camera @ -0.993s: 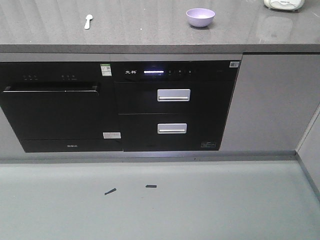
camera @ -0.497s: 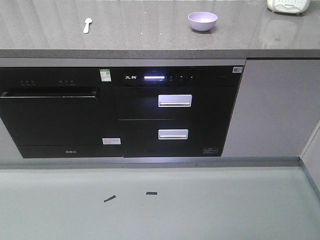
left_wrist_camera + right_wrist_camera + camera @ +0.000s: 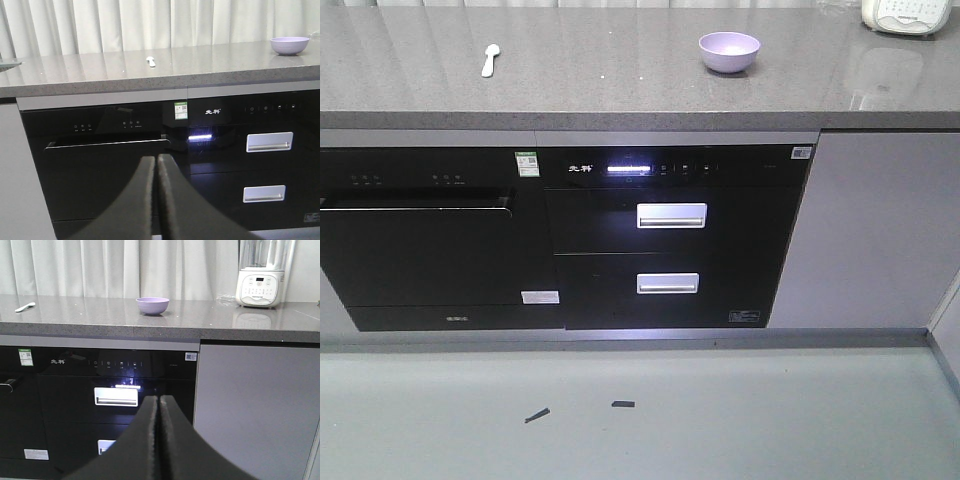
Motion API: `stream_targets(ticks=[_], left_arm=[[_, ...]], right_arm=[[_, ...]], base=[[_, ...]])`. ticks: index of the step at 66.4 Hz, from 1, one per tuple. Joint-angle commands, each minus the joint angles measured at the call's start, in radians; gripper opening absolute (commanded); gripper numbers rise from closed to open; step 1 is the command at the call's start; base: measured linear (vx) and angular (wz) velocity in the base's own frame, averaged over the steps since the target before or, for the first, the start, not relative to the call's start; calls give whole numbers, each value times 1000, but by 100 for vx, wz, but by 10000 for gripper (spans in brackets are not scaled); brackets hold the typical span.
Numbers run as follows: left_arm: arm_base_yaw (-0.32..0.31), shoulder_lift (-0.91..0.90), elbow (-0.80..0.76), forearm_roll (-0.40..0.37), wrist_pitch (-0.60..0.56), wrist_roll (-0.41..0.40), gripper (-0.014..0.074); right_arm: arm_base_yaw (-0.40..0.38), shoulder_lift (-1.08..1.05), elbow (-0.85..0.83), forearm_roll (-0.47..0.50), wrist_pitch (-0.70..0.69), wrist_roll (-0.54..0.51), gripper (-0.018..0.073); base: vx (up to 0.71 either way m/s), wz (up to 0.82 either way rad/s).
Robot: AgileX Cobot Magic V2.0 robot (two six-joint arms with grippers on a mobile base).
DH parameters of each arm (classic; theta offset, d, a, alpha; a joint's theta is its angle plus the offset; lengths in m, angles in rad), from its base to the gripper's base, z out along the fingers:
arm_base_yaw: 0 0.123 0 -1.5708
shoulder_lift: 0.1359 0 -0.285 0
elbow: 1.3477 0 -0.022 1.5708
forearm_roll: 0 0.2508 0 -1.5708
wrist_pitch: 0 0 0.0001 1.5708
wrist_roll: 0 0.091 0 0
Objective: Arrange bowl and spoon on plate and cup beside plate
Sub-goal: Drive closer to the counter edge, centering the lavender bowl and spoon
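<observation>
"Grey speckled stone counter [image 3: 620, 90]: what stands on it?"

"Toward the right, a small round lavender plastic bowl [image 3: 729, 51], upright, its smooth inside showing plain lavender. Well apart to the left lies a small pale white plastic spoon [image 3: 490, 60], scoop toward the far side."

"And each end effector?"

"Left end effector [image 3: 156, 160] and right end effector [image 3: 159, 400]: jaws pressed together, gripping nothing, low before the black appliance fronts [image 3: 660, 240]."

grey countertop [image 3: 620, 70] | spoon [image 3: 489, 60] left | bowl [image 3: 729, 51] right | white appliance [image 3: 910, 15] far right
</observation>
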Motion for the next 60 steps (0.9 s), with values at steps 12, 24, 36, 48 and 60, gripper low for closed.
stream_targets(ticks=[12, 24, 36, 48, 60], left_arm=[[1, -5, -8, -1, -67, -12, -6], [1, -5, -8, -1, -67, -12, -6], [1, -5, -8, -1, -67, -12, -6], [1, -5, -8, -1, -67, -12, -6], [1, -5, -8, -1, -67, -12, -6]], right_arm=[[1, -10, 3, -4, -73, 0, -3], [1, -10, 3, -4, -73, 0, -3], [1, -10, 3, -4, -73, 0, -3], [1, -10, 3, -4, -73, 0, -3], [1, -10, 3, -4, -73, 0, -3]], base=[[11, -1], [10, -1], [9, -1], [8, -1], [7, -1]])
